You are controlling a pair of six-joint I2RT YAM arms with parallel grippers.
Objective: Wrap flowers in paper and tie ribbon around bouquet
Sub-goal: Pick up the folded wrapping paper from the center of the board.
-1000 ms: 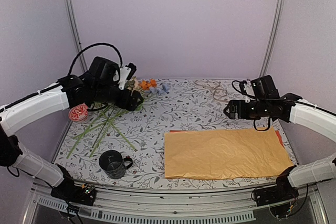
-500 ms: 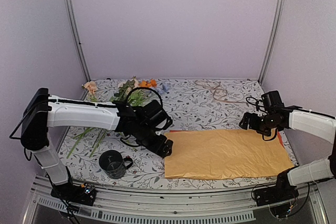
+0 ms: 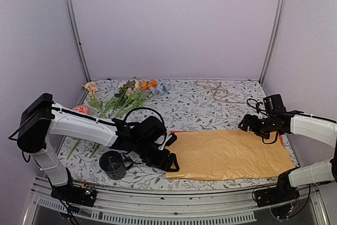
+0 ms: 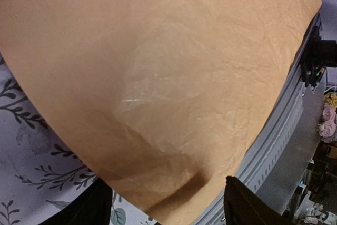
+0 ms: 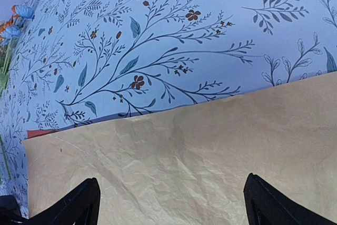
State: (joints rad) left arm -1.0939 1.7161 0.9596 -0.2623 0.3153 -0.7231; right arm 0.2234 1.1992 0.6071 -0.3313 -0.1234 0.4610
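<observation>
The paper (image 3: 226, 154) lies flat, mustard side up, on the right half of the table. My left gripper (image 3: 170, 163) is low at its near-left corner. In the left wrist view the paper (image 4: 158, 77) fills the frame, and the left gripper (image 4: 168, 212) is open with that corner between its dark fingertips (image 4: 245, 204). My right gripper (image 3: 243, 125) hovers over the far edge. It is open above the paper (image 5: 210, 156), holding nothing. The flowers (image 3: 124, 97) lie loose at the back left. The ribbon (image 3: 215, 90) loops at the back right. No bouquet is formed.
A black mug (image 3: 111, 164) stands at the near left, close to my left forearm. A red round object (image 3: 80, 109) sits by the left wall. The metal front rail (image 4: 279, 130) runs right beside the paper's near corner. Blue flower heads (image 5: 23, 11) show at the far left.
My left arm has swung from the flowers at the back left down to the paper's near-left corner, its jaws narrowing a little. The right arm has drawn back right, low over the paper's far edge.
</observation>
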